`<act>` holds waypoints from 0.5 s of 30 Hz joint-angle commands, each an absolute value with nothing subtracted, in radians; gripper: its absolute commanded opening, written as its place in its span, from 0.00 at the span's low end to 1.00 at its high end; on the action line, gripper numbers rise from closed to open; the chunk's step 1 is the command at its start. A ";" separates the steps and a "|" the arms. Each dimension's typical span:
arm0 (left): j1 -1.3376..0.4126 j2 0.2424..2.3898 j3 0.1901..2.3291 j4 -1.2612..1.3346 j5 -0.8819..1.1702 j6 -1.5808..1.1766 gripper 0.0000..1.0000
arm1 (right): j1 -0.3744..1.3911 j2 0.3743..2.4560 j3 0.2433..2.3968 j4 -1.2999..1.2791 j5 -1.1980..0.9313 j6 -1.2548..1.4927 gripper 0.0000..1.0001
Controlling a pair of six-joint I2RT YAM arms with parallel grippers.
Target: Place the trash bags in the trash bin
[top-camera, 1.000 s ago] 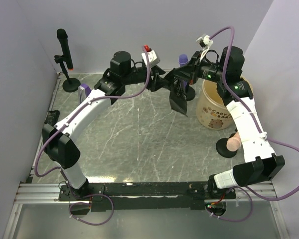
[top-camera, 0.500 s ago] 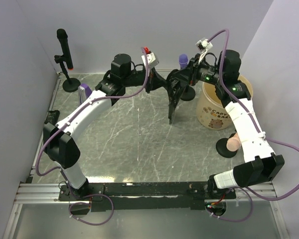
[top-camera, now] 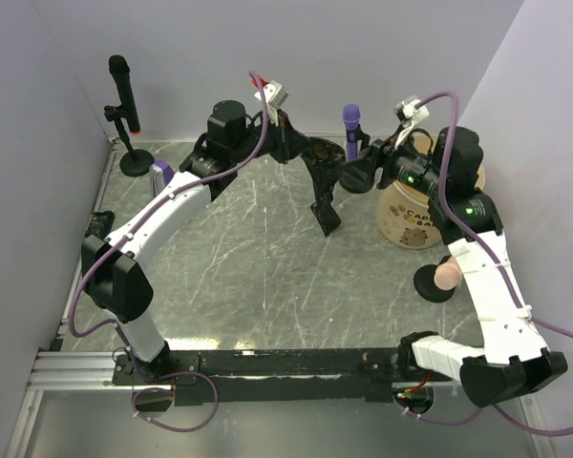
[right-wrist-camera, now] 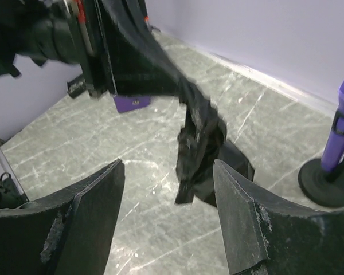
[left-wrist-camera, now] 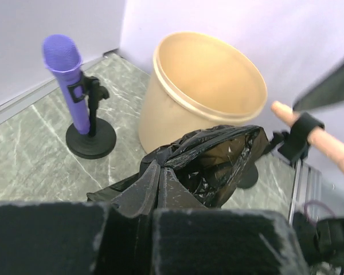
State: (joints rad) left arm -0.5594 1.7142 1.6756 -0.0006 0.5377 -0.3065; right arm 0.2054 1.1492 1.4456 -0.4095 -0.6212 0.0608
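Observation:
A black trash bag [top-camera: 323,196] hangs crumpled over the middle of the table, its top pinched in my left gripper [top-camera: 304,151], which is shut on it. In the left wrist view the fingers [left-wrist-camera: 146,192] meet on the glossy bag [left-wrist-camera: 218,163], with the tan trash bin [left-wrist-camera: 178,106] just beyond it. My right gripper [top-camera: 361,174] stands open to the right of the bag, between it and the trash bin [top-camera: 406,224]. In the right wrist view the bag [right-wrist-camera: 198,129] dangles ahead of my right gripper [right-wrist-camera: 169,172], which touches nothing.
A purple microphone [top-camera: 350,122] on a round stand is at the back, left of the bin. A black microphone [top-camera: 121,91] stands at the back left corner. A pink microphone [top-camera: 446,274] on a black base sits in front of the bin.
My left gripper has shut on the bag. My right gripper has let go, opened and drawn back to the right toward the bin.

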 commanded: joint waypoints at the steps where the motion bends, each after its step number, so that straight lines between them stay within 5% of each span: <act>1: -0.558 1.674 1.684 0.043 0.413 -0.417 0.01 | 0.216 1.137 1.359 -0.452 -0.561 0.048 0.71; 15: -0.554 1.646 1.710 0.012 0.304 -0.555 0.01 | 0.285 1.230 1.377 -0.387 -0.488 0.029 0.70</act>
